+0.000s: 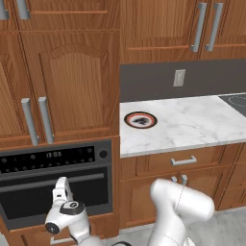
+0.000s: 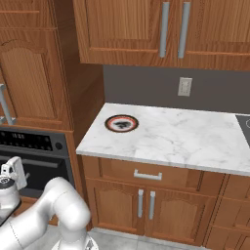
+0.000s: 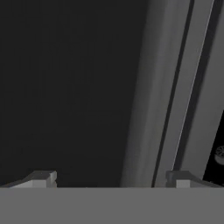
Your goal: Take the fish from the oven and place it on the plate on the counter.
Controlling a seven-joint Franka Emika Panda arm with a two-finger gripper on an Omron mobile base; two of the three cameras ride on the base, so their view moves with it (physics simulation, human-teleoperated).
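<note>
The black oven sits low on the left with its door shut, so the fish is hidden. My gripper is right at the door's grey bar handle. In the hand view my gripper is open, and the handle runs lengthwise between its fingertips, in front of the dark door glass. Nothing is held. The plate, orange-red rimmed with a dark pattern, rests near the left end of the white marble counter.
A black cooktop lies at the counter's right end. Wooden cabinets stand above the oven, and drawers and doors sit under the counter. A wall socket is on the grey backsplash. A symbol on the oven's control panel shows at the right edge of the hand view.
</note>
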